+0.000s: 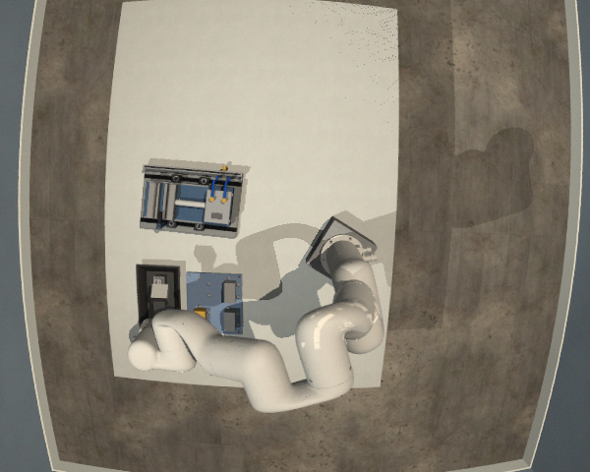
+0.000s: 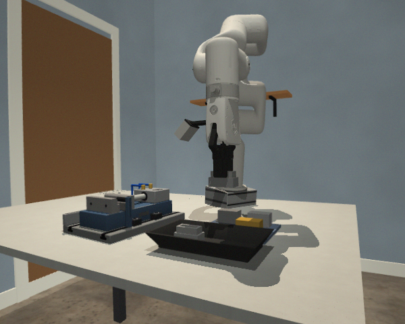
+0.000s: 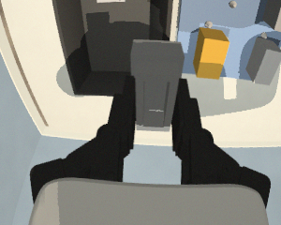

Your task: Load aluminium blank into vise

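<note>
My gripper (image 2: 223, 176) (image 3: 155, 93) is shut on a grey stepped part, apparently a finished part (image 2: 214, 181) (image 3: 156, 61), held high near the tray's end away from the vise. The arm hides it in the top view. A finished part (image 1: 157, 279) (image 2: 188, 230) lies pocket up in the black outfeed tray (image 1: 141, 289) (image 2: 202, 249) (image 3: 67, 56). On the blue infeed plate (image 1: 198, 292) (image 3: 192, 14) stand a brass blank (image 1: 200, 312) (image 2: 248, 222) (image 3: 212, 49) and two aluminium blanks, one nearer the vise (image 1: 229, 292) (image 2: 229, 215), one farther (image 1: 229, 321) (image 2: 260, 217) (image 3: 267, 61). No blank shows in the vise (image 1: 189, 191) (image 2: 101, 219).
The tray and plate stand side by side, with a narrow gap between them. Small pins (image 1: 208, 294) (image 3: 232, 4) rise from the plate. Blue hoses (image 1: 212, 189) (image 2: 131, 190) stand above the vise's hosed block. The wrist camera housing (image 1: 158, 291) (image 2: 186, 130) juts from the arm.
</note>
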Controlling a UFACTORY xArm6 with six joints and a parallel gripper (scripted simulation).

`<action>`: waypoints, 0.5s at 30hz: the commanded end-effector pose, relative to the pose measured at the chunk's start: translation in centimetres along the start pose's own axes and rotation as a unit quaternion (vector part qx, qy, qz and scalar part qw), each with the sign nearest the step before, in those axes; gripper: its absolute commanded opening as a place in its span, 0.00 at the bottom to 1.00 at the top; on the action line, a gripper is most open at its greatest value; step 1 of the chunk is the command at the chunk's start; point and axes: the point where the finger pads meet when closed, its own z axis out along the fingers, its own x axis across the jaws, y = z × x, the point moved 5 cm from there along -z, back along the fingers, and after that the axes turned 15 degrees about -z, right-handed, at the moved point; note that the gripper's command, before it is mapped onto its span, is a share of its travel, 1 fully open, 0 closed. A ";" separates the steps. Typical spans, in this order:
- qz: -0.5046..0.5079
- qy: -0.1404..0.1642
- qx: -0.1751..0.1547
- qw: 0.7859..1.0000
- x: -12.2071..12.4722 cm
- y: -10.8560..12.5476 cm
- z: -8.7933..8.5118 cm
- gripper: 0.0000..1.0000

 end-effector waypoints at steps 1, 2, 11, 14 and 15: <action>0.000 0.003 0.001 1.000 -4.0 1.6 0.2 0.00; 0.000 0.003 0.001 1.000 -4.5 1.8 0.3 0.00; 0.001 0.003 0.001 1.000 -6.4 2.8 0.6 0.00; 0.001 0.003 0.001 1.000 -6.4 2.8 0.6 0.00; 0.001 0.003 0.001 1.000 -6.4 2.8 0.6 0.00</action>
